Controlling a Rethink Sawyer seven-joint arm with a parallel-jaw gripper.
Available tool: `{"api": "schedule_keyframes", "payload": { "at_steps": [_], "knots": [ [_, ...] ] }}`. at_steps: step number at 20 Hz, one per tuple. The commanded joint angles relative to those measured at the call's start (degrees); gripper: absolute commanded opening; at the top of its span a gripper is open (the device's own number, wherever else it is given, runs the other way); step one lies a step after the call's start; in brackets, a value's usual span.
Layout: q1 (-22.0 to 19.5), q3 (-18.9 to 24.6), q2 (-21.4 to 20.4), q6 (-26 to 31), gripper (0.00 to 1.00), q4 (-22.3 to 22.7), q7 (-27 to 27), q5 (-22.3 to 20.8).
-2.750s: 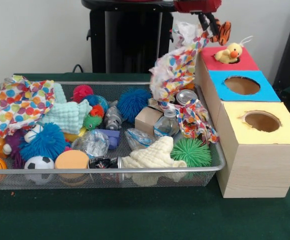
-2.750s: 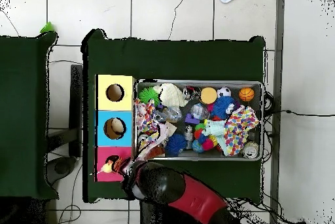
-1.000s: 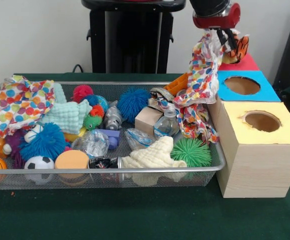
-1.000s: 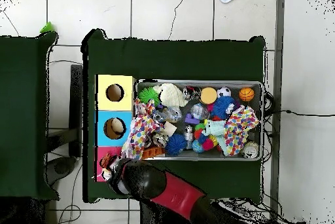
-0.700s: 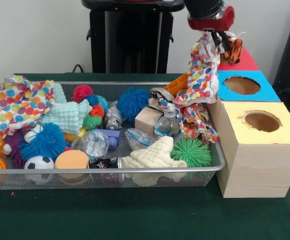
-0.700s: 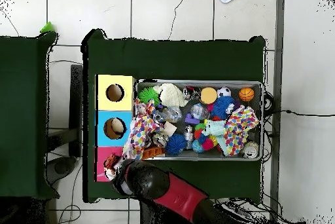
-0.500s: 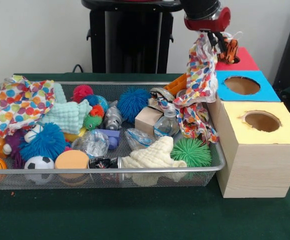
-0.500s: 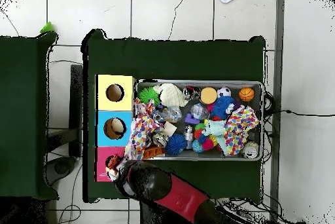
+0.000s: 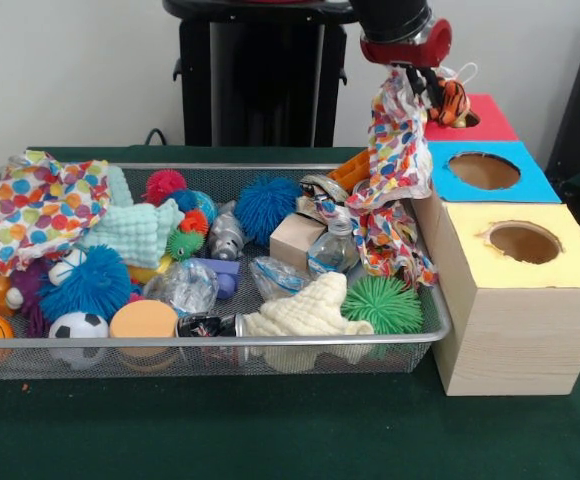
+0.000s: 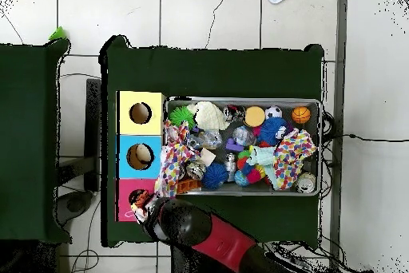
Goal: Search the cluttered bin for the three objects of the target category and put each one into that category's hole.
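My gripper (image 9: 425, 88) hangs over the left edge of the red box (image 9: 482, 122), shut on an orange tiger-striped plush toy (image 9: 451, 100). A polka-dot cloth (image 9: 394, 140) is caught with it and trails down from the fingers into the wire bin (image 9: 270, 341). Part of the red box's hole (image 9: 467, 119) shows just behind the toy. In the overhead view the arm covers the gripper (image 10: 144, 203); the toy (image 10: 139, 199) peeks out over the red box (image 10: 125, 207), and the cloth (image 10: 172, 163) runs back into the bin.
A blue box (image 9: 490, 172) and a yellow-topped box (image 9: 523, 243), each with a round hole, stand in a row right of the bin. The bin holds spiky balls, sports balls, cloths, plastic bottles and a small cardboard box (image 9: 296, 240).
The gripper has come down over the red box's bin-side edge, carrying the tiger toy and dragging the polka-dot cloth. The yellow duck seen earlier on the red hole no longer shows.
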Motion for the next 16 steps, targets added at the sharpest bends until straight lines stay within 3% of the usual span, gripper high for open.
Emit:
{"api": "schedule_keyframes", "payload": {
  "at_steps": [1, 16],
  "knots": [
    [0.9, -1.3, 7.0, -4.0, 0.0, -1.3, 10.2, -1.8],
    [3.7, -1.9, 13.0, -10.4, 0.0, -4.5, 11.7, -3.6]
  ]
}}
